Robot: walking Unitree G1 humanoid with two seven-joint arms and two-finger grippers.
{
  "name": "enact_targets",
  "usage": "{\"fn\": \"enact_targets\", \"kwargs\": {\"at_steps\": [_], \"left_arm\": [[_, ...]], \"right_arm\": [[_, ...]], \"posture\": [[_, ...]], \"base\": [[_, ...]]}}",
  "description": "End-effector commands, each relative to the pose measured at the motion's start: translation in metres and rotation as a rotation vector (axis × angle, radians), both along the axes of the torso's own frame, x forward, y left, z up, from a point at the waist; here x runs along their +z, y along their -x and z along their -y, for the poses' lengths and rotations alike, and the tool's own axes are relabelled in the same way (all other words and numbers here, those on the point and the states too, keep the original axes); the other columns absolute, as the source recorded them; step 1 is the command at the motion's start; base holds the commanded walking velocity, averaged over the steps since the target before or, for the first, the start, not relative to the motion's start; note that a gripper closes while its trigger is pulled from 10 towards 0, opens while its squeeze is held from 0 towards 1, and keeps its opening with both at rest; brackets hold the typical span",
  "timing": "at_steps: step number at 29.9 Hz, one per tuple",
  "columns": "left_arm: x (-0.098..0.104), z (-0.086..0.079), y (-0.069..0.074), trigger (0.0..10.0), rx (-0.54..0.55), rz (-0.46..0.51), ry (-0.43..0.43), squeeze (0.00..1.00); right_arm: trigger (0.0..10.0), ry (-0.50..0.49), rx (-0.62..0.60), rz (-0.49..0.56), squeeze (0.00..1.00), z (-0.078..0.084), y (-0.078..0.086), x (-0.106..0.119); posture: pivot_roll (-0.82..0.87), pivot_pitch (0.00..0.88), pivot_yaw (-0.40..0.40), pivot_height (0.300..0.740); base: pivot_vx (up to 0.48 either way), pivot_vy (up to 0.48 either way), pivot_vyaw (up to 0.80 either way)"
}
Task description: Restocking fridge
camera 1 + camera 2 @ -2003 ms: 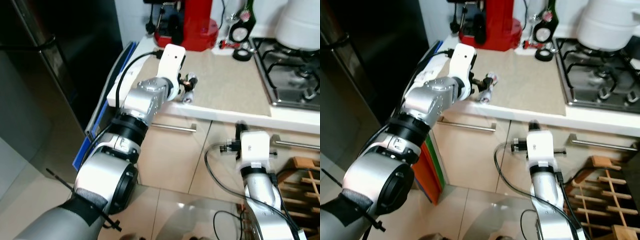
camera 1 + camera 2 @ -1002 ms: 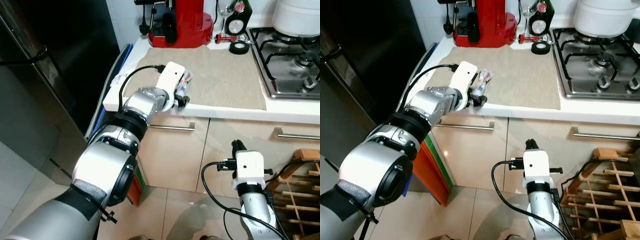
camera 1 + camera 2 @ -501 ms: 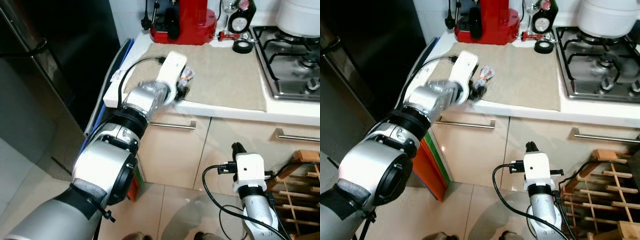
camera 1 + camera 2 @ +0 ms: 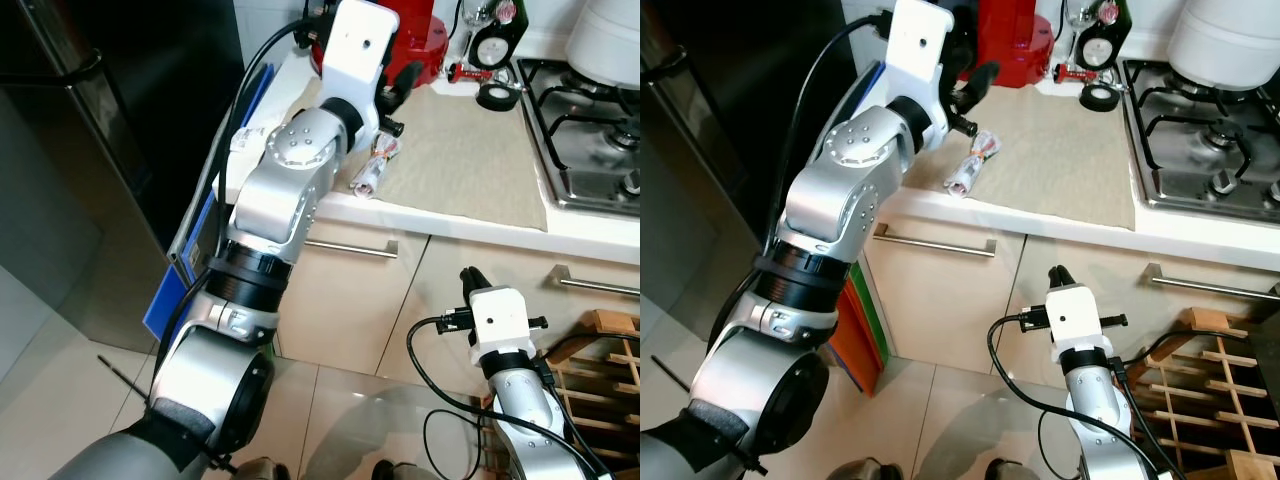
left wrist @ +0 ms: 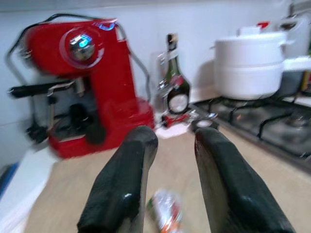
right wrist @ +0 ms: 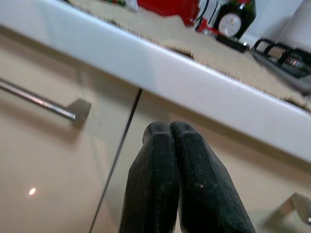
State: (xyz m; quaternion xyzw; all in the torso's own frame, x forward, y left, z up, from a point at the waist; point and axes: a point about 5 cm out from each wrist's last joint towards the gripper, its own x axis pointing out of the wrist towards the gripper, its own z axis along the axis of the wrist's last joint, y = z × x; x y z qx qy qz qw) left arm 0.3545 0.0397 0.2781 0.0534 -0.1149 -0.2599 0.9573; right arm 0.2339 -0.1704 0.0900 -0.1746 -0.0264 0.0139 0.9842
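Beside the red glossy coffee machine (image 4: 415,45), on the beige woven cloth (image 4: 470,165) that covers the white-edged kitchen surface (image 4: 480,228), lies a small crinkled foil-wrapped packet (image 4: 373,170), twisted shut at its ends. A second ago the left gripper (image 5: 167,160) was down at that packet; now it has lifted clear and hangs above it, nearer the coffee machine, its jaws parted with nothing between them. My reading is that the packet has just been let go or the grasp has slipped, so it waits near the surface's front edge and the fridge step has not begun.

The wrapper looks thin, shiny and soft, likely to crush or slide between hard fingers. The left gripper's fingers (image 5: 124,189) are matte black, smooth and rounded. To the far side of the coffee machine stand a dark glass bottle (image 5: 173,80) and a white enamel pot (image 5: 250,60) on the black gas hob (image 4: 1205,130).

The right gripper (image 6: 170,145) hangs idle below the surface edge, jaws pressed together, empty.
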Motion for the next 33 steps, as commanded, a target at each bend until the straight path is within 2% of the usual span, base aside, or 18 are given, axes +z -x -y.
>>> {"fn": "enact_targets", "kwargs": {"at_steps": [1, 4, 5, 6, 8, 12, 14, 17, 21, 22, 23, 24, 27, 29, 30, 31, 33], "left_arm": [[-0.003, -0.009, 0.002, 0.0, 0.044, 0.019, -0.032, 0.00], [-0.009, -0.029, 0.014, 0.0, 0.071, 0.052, -0.025, 0.00], [-0.009, -0.029, 0.014, 0.0, 0.071, 0.052, -0.025, 0.00], [-0.009, -0.035, 0.021, 0.0, 0.072, 0.085, -0.019, 0.00], [-0.014, -0.043, 0.029, 0.0, 0.083, 0.143, -0.062, 0.00], [-0.032, -0.059, 0.041, 0.0, 0.106, 0.089, -0.022, 0.00], [-0.032, -0.059, 0.041, 0.0, 0.106, 0.089, -0.022, 0.00], [-0.046, -0.067, 0.053, 0.0, 0.134, 0.071, -0.046, 0.00], [-0.050, -0.073, 0.053, 0.0, 0.173, 0.075, -0.072, 0.00], [-0.051, -0.074, 0.050, 10.0, 0.190, 0.063, -0.076, 0.00], [-0.052, -0.076, 0.047, 10.0, 0.204, 0.055, -0.081, 0.00], [-0.052, -0.079, 0.045, 10.0, 0.232, 0.059, -0.071, 1.00], [-0.048, -0.083, 0.041, 10.0, 0.252, 0.070, -0.039, 1.00], [-0.052, -0.094, 0.041, 10.0, 0.289, 0.071, -0.050, 1.00], [-0.052, -0.094, 0.041, 10.0, 0.289, 0.071, -0.050, 1.00], [-0.063, -0.109, 0.050, 10.0, 0.335, 0.051, -0.057, 1.00], [-0.078, -0.119, 0.065, 10.0, 0.357, 0.021, -0.085, 1.00]], "right_arm": [[10.0, -0.003, 0.009, 0.016, 0.00, 0.000, -0.004, 0.004], [10.0, -0.004, 0.013, 0.033, 0.00, 0.000, -0.010, 0.007], [10.0, -0.004, 0.013, 0.033, 0.00, 0.000, -0.010, 0.007], [10.0, -0.004, 0.016, 0.038, 0.00, 0.000, -0.012, 0.008], [10.0, -0.002, 0.024, 0.046, 0.00, -0.002, -0.014, 0.009], [10.0, -0.006, 0.033, 0.063, 0.00, -0.004, -0.021, 0.013], [10.0, -0.006, 0.033, 0.063, 0.00, -0.004, -0.021, 0.013], [10.0, -0.006, 0.043, 0.073, 0.00, -0.005, -0.025, 0.014], [10.0, -0.004, 0.060, 0.077, 0.00, -0.007, -0.026, 0.015], [10.0, -0.002, 0.063, 0.078, 0.00, -0.007, -0.027, 0.015], [10.0, -0.001, 0.065, 0.079, 0.00, -0.008, -0.027, 0.015], [10.0, 0.000, 0.066, 0.080, 0.00, -0.008, -0.028, 0.015], [10.0, 0.000, 0.062, 0.093, 0.00, -0.008, -0.031, 0.018], [10.0, -0.003, 0.057, 0.110, 0.00, -0.007, -0.031, 0.022], [10.0, -0.003, 0.057, 0.110, 0.00, -0.007, -0.031, 0.022], [10.0, -0.015, 0.041, 0.126, 0.00, -0.005, -0.029, 0.026], [10.0, -0.035, 0.019, 0.136, 0.00, -0.001, -0.026, 0.028]], "posture": [[0.01, 0.017, -0.008, 0.740], [0.02, 0.000, -0.019, 0.740], [0.02, 0.000, -0.019, 0.740], [0.03, 0.000, -0.024, 0.740], [0.03, 0.000, -0.028, 0.740], [0.05, 0.000, -0.038, 0.740], [0.05, 0.000, -0.038, 0.740], [0.06, 0.000, -0.046, 0.740], [0.06, 0.000, -0.057, 0.740], [0.06, 0.000, -0.059, 0.740], [0.06, 0.000, -0.059, 0.740], [0.06, 0.000, -0.058, 0.740], [0.04, 0.000, -0.056, 0.740], [0.03, 0.000, -0.050, 0.740], [0.03, 0.000, -0.050, 0.740], [0.03, 0.000, -0.044, 0.740], [0.03, 0.000, -0.039, 0.740]], "base": [[0.000, 0.000, 0.00], [0.000, 0.000, 0.00], [0.000, 0.000, 0.00], [0.000, 0.000, 0.00], [0.000, 0.000, 0.00], [0.000, 0.000, 0.00], [0.000, 0.000, 0.00], [0.000, 0.000, 0.00], [0.000, 0.000, 0.00], [0.000, 0.000, 0.00], [0.000, 0.000, 0.00], [0.000, 0.000, 0.00], [0.000, 0.000, 0.00], [0.000, 0.000, 0.00], [0.000, 0.000, 0.00], [0.000, 0.000, 0.00], [0.000, 0.000, 0.00]]}}
